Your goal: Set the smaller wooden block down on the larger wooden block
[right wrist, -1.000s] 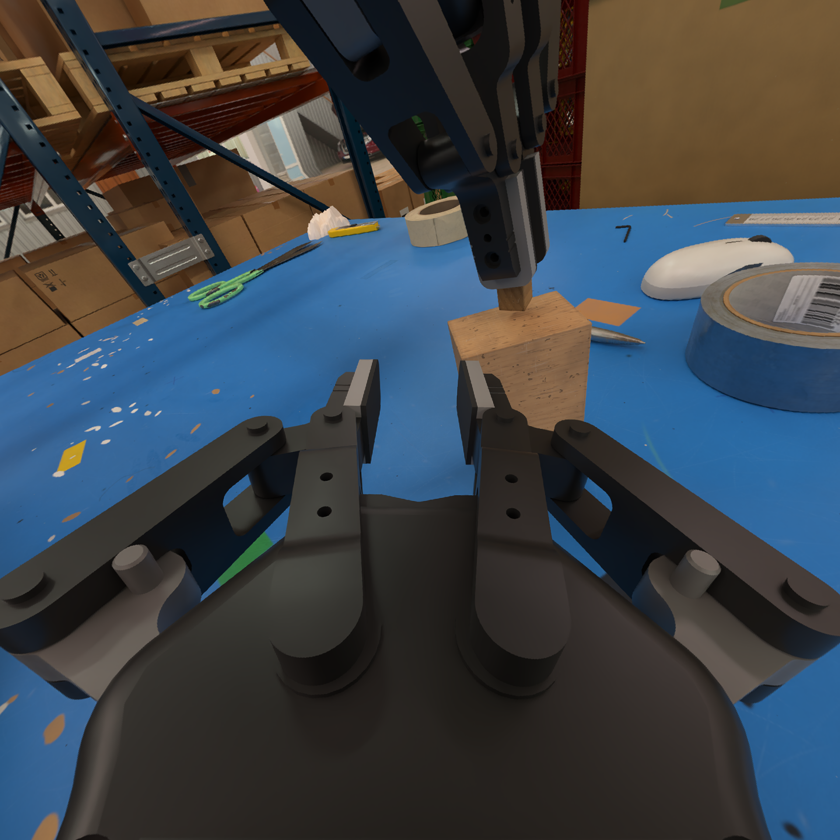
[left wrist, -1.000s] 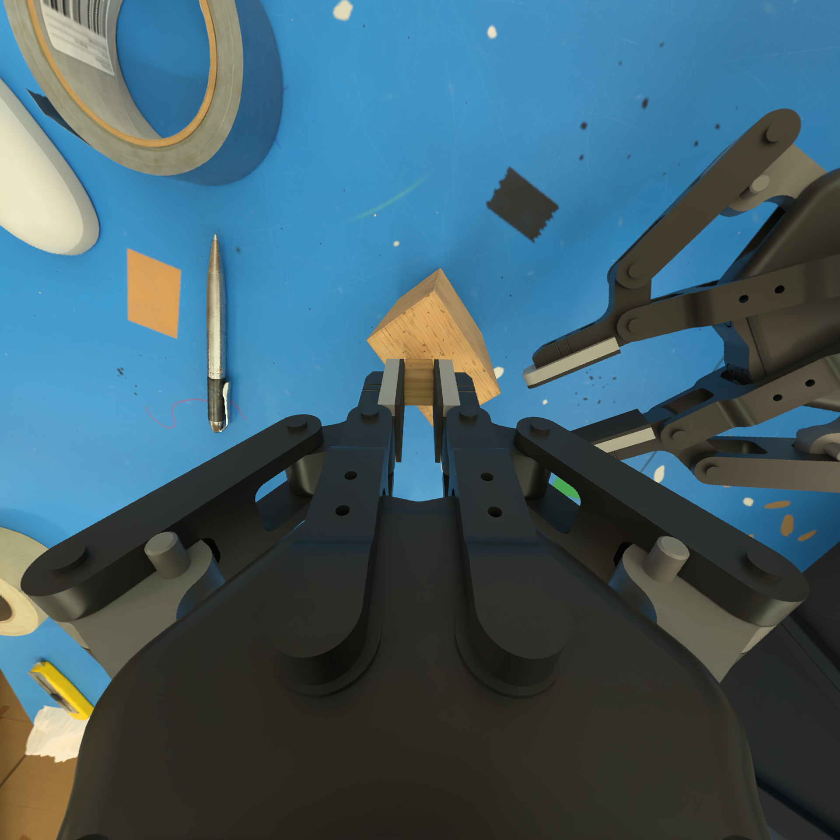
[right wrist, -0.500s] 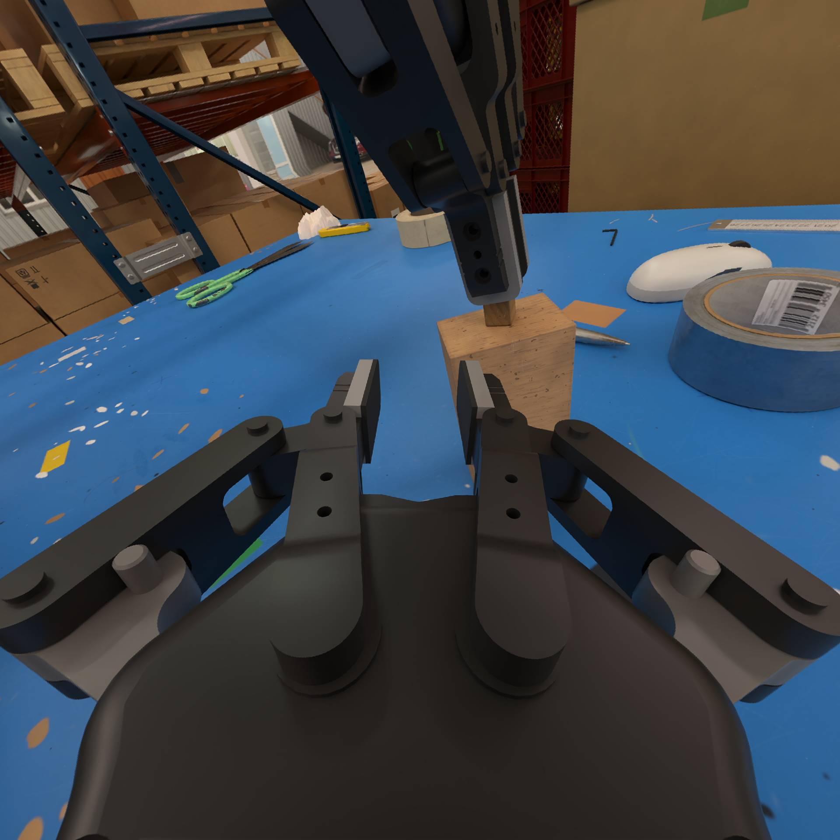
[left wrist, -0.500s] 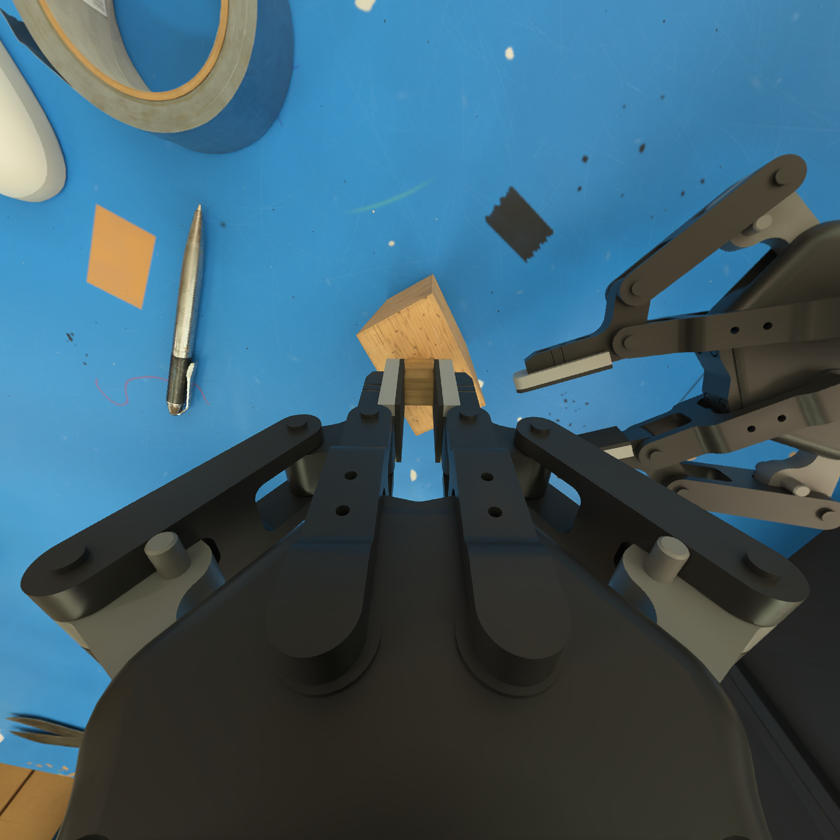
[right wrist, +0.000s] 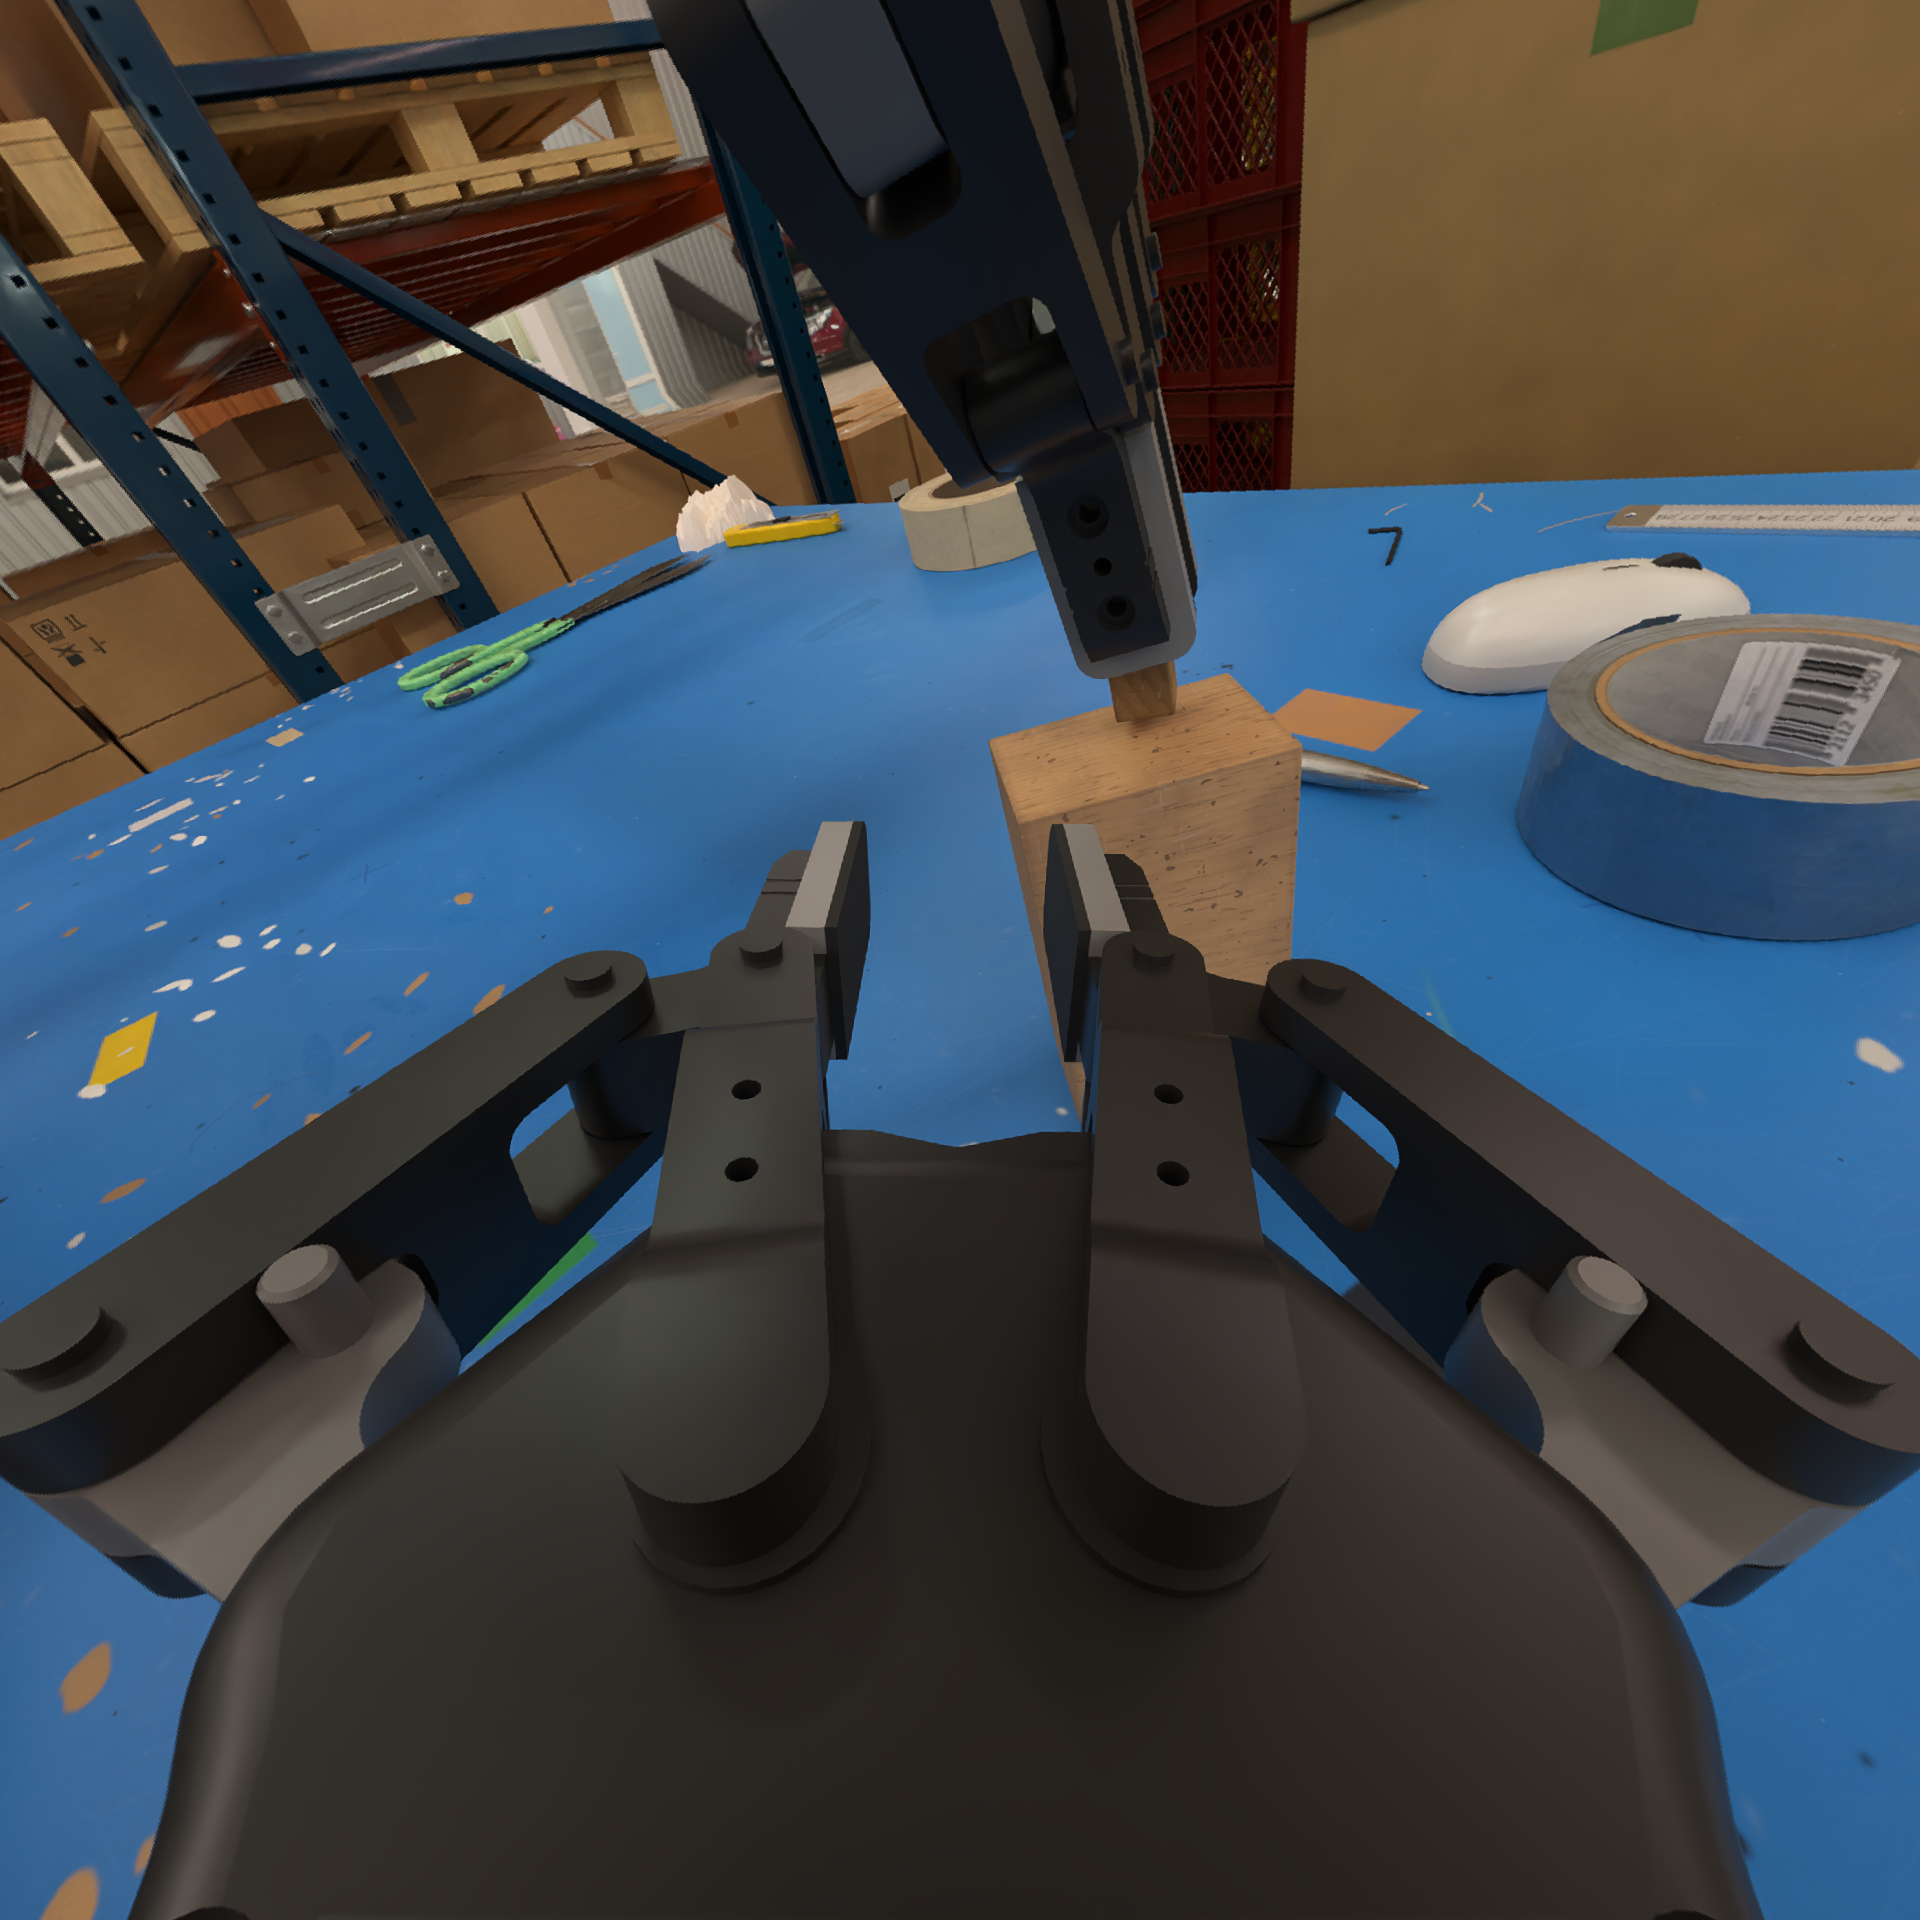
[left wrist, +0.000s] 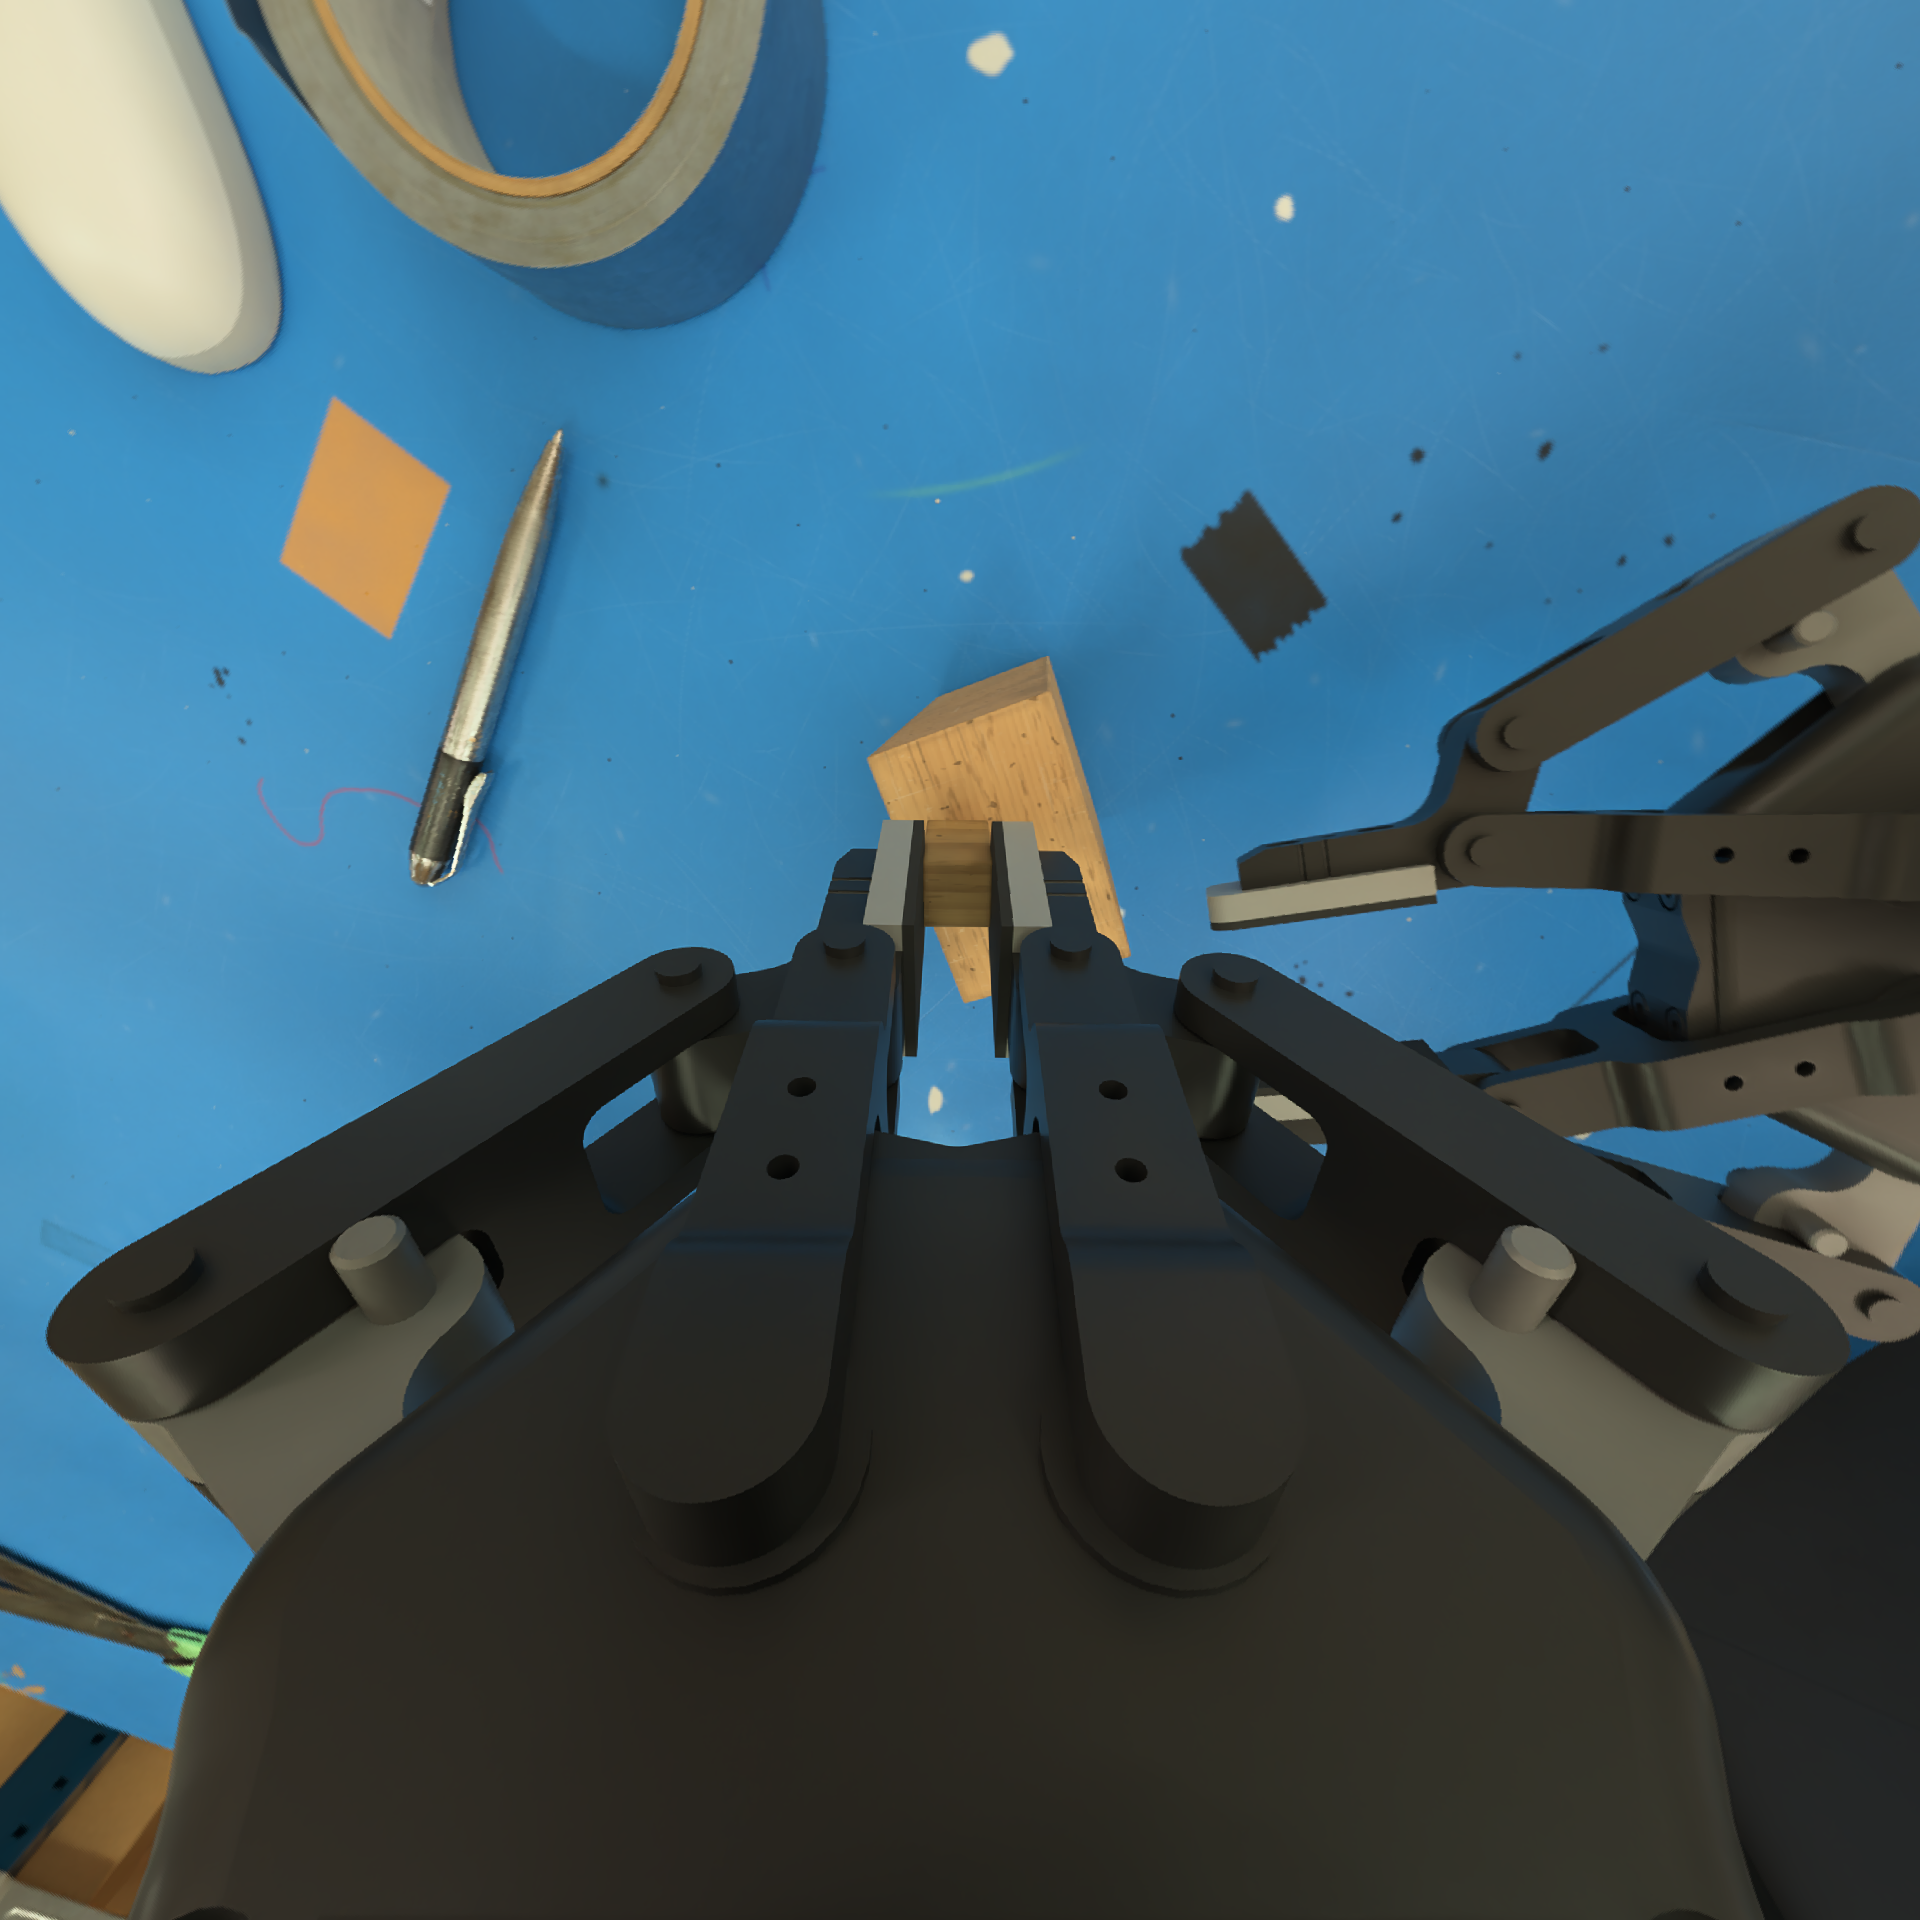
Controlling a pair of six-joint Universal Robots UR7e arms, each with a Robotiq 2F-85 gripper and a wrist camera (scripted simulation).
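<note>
My left gripper [left wrist: 957, 871] is shut on the smaller wooden block [left wrist: 956, 871], a small darker wood piece. It holds it on or just above the top of the larger wooden block [left wrist: 997, 769], which stands upright on the blue table. In the right wrist view the smaller block [right wrist: 1143, 693] pokes out below the left gripper's fingers [right wrist: 1117, 592] and seems to touch the top of the larger block [right wrist: 1164, 821]. My right gripper [right wrist: 954, 883] is open and empty, low over the table, just in front and left of the larger block.
A blue tape roll [right wrist: 1725, 779], a white mouse [right wrist: 1558, 623], a silver pen [left wrist: 488, 665] and an orange patch [left wrist: 364, 514] lie near the block. Green scissors [right wrist: 488, 665], a cream tape roll [right wrist: 961, 525] and a yellow cutter [right wrist: 779, 530] lie farther back. The right gripper [left wrist: 1340, 894] shows in the left wrist view.
The left gripper has come lower and shifted slightly over the larger block with the smaller block in it. The right gripper has stayed open and has hardly moved.
</note>
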